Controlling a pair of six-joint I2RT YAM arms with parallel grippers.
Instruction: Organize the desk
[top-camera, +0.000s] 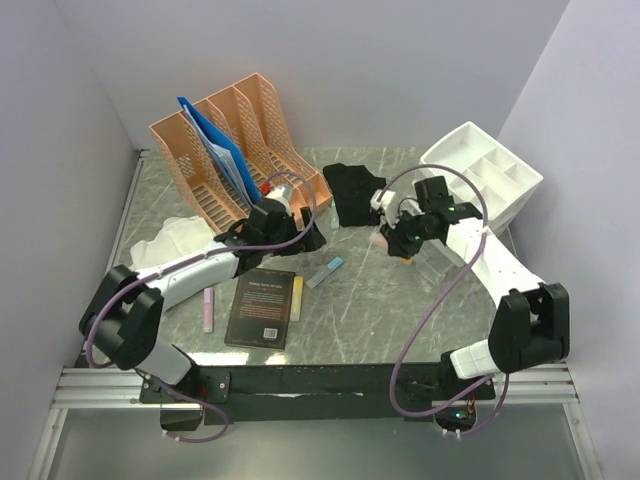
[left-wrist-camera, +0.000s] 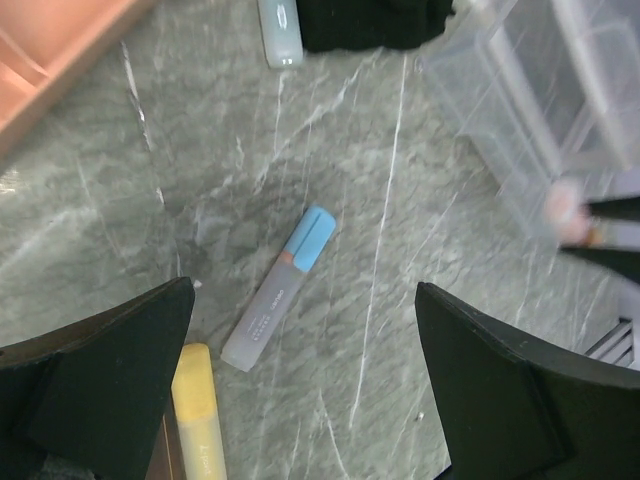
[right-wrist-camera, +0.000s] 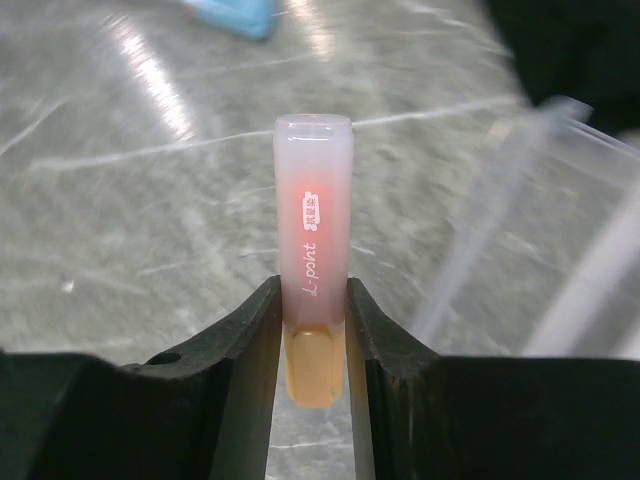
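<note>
My right hand (right-wrist-camera: 312, 290) pinched the orange highlighter (right-wrist-camera: 312, 200). My left hand (left-wrist-camera: 303, 300) was spread over the counter (left-wrist-camera: 420, 180); the blue-capped marker (left-wrist-camera: 280, 290) pointed to 1 o'clock.

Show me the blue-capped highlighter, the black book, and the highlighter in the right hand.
blue-capped highlighter (left-wrist-camera: 276, 300): left wrist view, on its grey barrel.
black book (top-camera: 265, 307): top external view, middle of its cover.
orange highlighter (right-wrist-camera: 313, 250): right wrist view, on its translucent cap.

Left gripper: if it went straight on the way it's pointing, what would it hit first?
Probably the blue-capped highlighter lying on the desk. It sits nearly centred between the open jaws of the left gripper, though depth is hard to judge.
</note>
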